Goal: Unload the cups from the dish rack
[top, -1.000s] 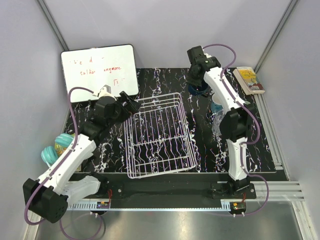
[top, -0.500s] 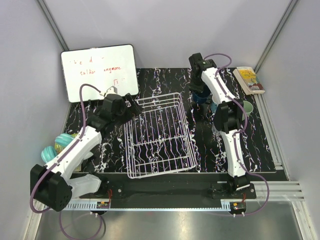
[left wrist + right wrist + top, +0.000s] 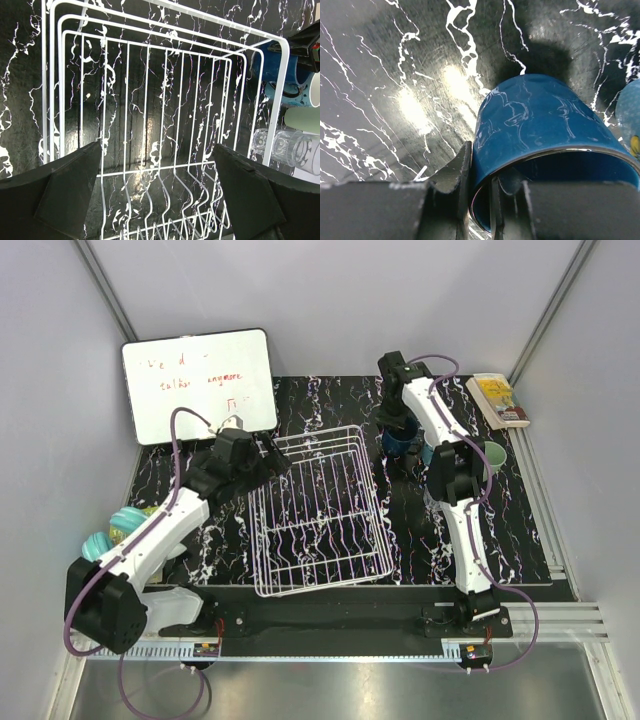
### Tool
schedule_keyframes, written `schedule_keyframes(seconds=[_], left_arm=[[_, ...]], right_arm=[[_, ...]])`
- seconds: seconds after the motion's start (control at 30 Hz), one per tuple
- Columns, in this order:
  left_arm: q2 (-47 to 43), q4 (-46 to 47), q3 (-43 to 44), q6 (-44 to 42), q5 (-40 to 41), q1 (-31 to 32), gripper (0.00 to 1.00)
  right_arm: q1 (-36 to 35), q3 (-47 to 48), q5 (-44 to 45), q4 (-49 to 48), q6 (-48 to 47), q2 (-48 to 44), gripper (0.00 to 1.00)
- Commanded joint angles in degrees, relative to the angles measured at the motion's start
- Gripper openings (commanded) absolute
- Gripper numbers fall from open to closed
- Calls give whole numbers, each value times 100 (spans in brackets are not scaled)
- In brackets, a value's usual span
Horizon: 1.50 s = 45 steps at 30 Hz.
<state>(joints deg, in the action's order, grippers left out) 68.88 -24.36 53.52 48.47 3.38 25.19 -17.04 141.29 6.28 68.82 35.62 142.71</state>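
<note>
The dish rack (image 3: 320, 585) sits mid-table with nothing in it that I can see. The last cup out, the dark navy mug (image 3: 540, 115), is at about 1 o'clock from the rack. The right gripper (image 3: 480, 170) is clamped on the mug's rim, one finger inside the wall and one outside.

From here the mug looks tilted, and I can't tell whether its base is flat on the table (image 3: 395, 75). If the jaws part while it leans, I'd expect it to rock or roll. The light blue mug (image 3: 629, 115) is just beside it at 3 o'clock, and the pale green tumbler (image 3: 493, 455) and clear glasses (image 3: 285, 147) are close enough to be knocked. The inner finger could also drag the mug over if the arm pulls away sideways instead of up.

The left gripper (image 3: 160, 200) hangs spread wide over the rack's 11 o'clock corner, and a careless drop might hook a wire
</note>
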Motion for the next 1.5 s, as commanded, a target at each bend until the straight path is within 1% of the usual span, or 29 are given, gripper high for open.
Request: schedule_keyframes(seconds=[0.0, 0.2, 0.53, 0.6, 0.63, 0.67, 0.7, 0.73, 0.83, 0.93, 0.97, 1.0, 1.13, 1.17, 1.2, 1.23, 1.27, 1.3, 1.33, 1.37, 1.4, 1.43, 1.47], left_arm=[[99, 151, 212, -48, -127, 47, 98], [240, 160, 256, -30, -136, 126, 98], [354, 151, 229, -39, -83, 232, 98], [363, 151, 229, -39, -65, 241, 98], [363, 151, 229, -48, -57, 249, 98], [354, 160, 238, -57, -56, 258, 98], [363, 151, 238, -48, -48, 258, 98], [363, 133, 229, -31, -22, 276, 98], [363, 98, 221, 40, 75, 302, 99], [380, 89, 238, 49, 102, 337, 99], [372, 81, 238, 49, 119, 346, 99], [380, 80, 256, 31, 128, 346, 99], [380, -33, 335, -109, 172, 381, 99], [389, -86, 404, -144, 233, 390, 99], [424, -208, 449, -223, 286, 399, 99], [433, -297, 501, -267, 347, 451, 99], [450, -367, 632, -311, 504, 486, 99], [485, -568, 695, -433, 584, 513, 99], [495, -692, 765, -496, 655, 583, 99], [495, -823, 835, -557, 829, 627, 99], [477, -1042, 923, -688, 936, 671, 99], [442, -1132, 959, -768, 1041, 750, 99], [364, -1202, 968, -830, 1242, 785, 99]], right_arm=[[-36, -23, -233, -79, -90, -16, 0], [-45, -181, -373, -97, -107, 37, 0], [-80, -480, -312, -158, -222, 28, 0], [-80, -620, -303, -289, -231, -112, 5], [-98, -716, -312, -394, -231, -208, 12], [-89, -961, -338, -526, -231, -461, 16], [-107, -1085, -373, -771, -222, -586, 22], [-107, -1165, -417, -869, -187, -691, 34], [-142, -1201, -532, -993, -152, -964, 50], [-177, -1139, -497, -1063, -178, -1175, 56], [-203, -1130, -505, -1124, -186, -1289, 61], [-221, -1122, -505, -1168, -213, -1351, 63], [-309, -1043, -532, -1344, -266, -1702, 66], [-344, -1051, -532, -1432, -283, -1921, 67], [-405, -1060, -506, -1467, -335, -2045, 73], [-467, -1077, -375, -1494, -380, -2168, 75], [-537, -1234, -269, -1590, -432, -2465, 79], [-711, -1375, -172, -1660, -581, -2642, 88], [-809, -1568, 64, -1757, -652, -2852, 92], [-897, -2040, 196, -1966, -731, -3281, 96], [-1089, -2332, 328, -2099, -871, -3520, 99], [-1161, -2648, 538, -2257, -916, -3775, 100], [-1222, -3303, 628, -2598, -942, -4282, 100]])
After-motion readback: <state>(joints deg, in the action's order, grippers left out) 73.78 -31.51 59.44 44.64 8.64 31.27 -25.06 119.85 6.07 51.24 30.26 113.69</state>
